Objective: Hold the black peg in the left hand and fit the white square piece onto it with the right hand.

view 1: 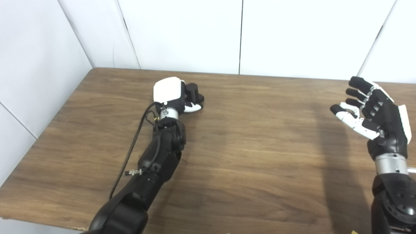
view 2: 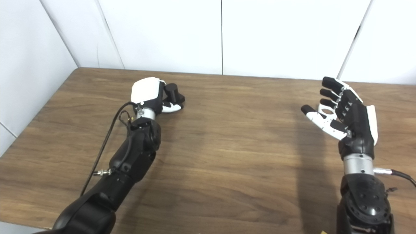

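The black peg [view 1: 192, 92] stands upright on its base on the wooden table [view 1: 247, 143], left of centre toward the back. My left hand [view 1: 169, 92] wraps it from the left, palm against it and thumb curled along its near side; the fingers behind it are hidden. My right hand [view 2: 344, 112] is raised at the far right, open, fingers spread and palm facing left. A white piece with a hole [view 2: 326, 110] shows between that hand's thumb and fingers. The hand partly hides it, and I cannot tell if they touch.
White wall panels close off the back and left sides of the table. A black cable [view 1: 133, 146] loops along my left forearm. The table's left edge [view 1: 48, 120] runs diagonally well to the left of that arm.
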{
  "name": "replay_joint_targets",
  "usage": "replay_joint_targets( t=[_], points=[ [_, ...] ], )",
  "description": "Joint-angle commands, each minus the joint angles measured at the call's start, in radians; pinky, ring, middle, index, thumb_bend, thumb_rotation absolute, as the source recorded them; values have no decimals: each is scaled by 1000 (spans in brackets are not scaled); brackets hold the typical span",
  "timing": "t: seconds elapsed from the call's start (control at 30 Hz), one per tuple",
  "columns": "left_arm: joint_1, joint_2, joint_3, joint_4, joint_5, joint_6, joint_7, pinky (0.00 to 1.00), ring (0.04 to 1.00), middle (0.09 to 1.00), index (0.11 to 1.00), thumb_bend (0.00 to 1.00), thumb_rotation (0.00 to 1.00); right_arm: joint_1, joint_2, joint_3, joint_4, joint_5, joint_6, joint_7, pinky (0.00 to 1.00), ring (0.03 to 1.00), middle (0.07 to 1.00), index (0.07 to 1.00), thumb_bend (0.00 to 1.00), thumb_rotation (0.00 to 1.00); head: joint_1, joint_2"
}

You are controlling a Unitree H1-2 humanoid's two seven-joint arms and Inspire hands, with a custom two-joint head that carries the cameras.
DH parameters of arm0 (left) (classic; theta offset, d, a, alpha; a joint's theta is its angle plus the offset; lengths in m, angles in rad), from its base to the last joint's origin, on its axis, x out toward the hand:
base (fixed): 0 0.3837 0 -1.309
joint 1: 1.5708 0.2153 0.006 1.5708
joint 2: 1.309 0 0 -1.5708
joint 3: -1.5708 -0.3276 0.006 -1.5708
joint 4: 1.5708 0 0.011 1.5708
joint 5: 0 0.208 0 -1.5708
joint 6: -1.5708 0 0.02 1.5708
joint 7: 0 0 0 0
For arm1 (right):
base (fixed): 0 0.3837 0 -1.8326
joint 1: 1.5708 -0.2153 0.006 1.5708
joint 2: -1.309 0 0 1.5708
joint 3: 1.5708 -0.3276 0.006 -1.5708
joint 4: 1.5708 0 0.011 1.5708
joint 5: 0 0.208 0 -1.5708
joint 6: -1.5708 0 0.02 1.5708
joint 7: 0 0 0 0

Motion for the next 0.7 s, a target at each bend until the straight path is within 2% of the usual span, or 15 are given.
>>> replay_joint_targets(
  t=[0.0,0.1,0.47,0.57,0.67],
  points=[
    [-15,31,-8,31,-5,15,2,873,847,836,497,561,135,-28,-10,-5,-44,3,-16,0,753,779,798,754,622,83,0,0],
    [-15,34,-13,33,-15,16,7,876,843,831,488,519,94,-28,-9,-5,-42,2,-18,-2,746,774,795,751,627,87,-2,1],
    [-4,36,-27,16,-76,8,32,902,835,821,483,518,81,-28,-13,-9,-54,2,-1,-2,733,781,802,747,633,120,-5,6],
    [14,45,-26,-16,-146,-58,22,919,852,828,481,518,73,-29,-16,-9,-57,2,3,-1,744,786,805,750,621,111,-8,8],
    [33,64,-26,-54,-233,-140,-30,902,868,834,482,517,72,-30,-18,-10,-54,5,1,3,749,788,805,754,628,124,-14,9]
  ],
)
